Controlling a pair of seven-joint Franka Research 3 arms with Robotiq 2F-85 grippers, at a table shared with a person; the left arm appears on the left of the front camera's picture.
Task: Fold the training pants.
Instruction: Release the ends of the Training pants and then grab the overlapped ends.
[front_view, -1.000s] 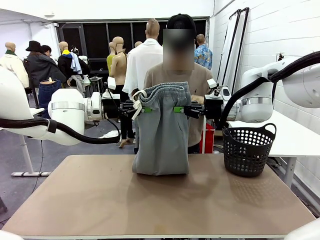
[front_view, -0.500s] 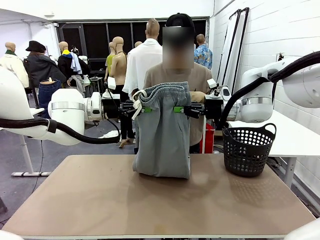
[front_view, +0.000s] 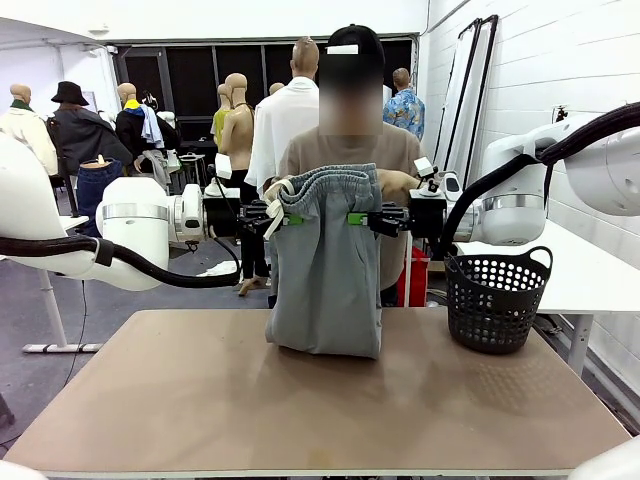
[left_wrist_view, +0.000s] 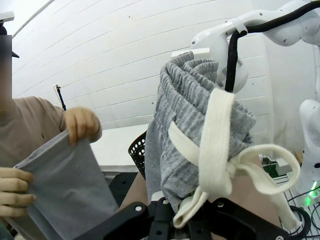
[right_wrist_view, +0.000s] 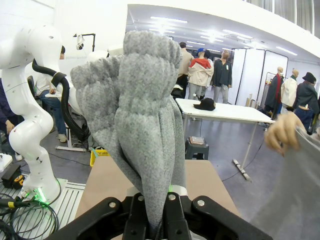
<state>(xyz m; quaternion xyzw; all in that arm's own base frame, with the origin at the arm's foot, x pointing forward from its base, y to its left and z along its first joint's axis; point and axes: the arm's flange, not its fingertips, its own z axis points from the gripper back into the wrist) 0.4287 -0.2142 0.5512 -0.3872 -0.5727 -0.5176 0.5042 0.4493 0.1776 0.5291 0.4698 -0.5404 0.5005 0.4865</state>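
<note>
The light grey training pants (front_view: 325, 265) hang by their gathered waistband above the far side of the table (front_view: 300, 410). My left gripper (front_view: 288, 217) is shut on the waistband's left side, by the white drawstring (left_wrist_view: 220, 150). My right gripper (front_view: 358, 218) is shut on its right side. The folded lower end rests on the tabletop. In the left wrist view the bunched waistband (left_wrist_view: 197, 125) rises from the fingers; in the right wrist view the grey cloth (right_wrist_view: 145, 125) sits clamped between the jaws. The person's hands (left_wrist_view: 80, 124) hold the far layer of fabric (left_wrist_view: 65, 185) behind the waistband.
A black perforated basket (front_view: 497, 297) stands on the table's right side. The person stands close behind the far edge. A white table (front_view: 590, 270) lies to the right.
The person's hands have come up behind the waistband and hold the back layer. The lower fold of the pants has shifted slightly. Both grippers have stayed in place.
</note>
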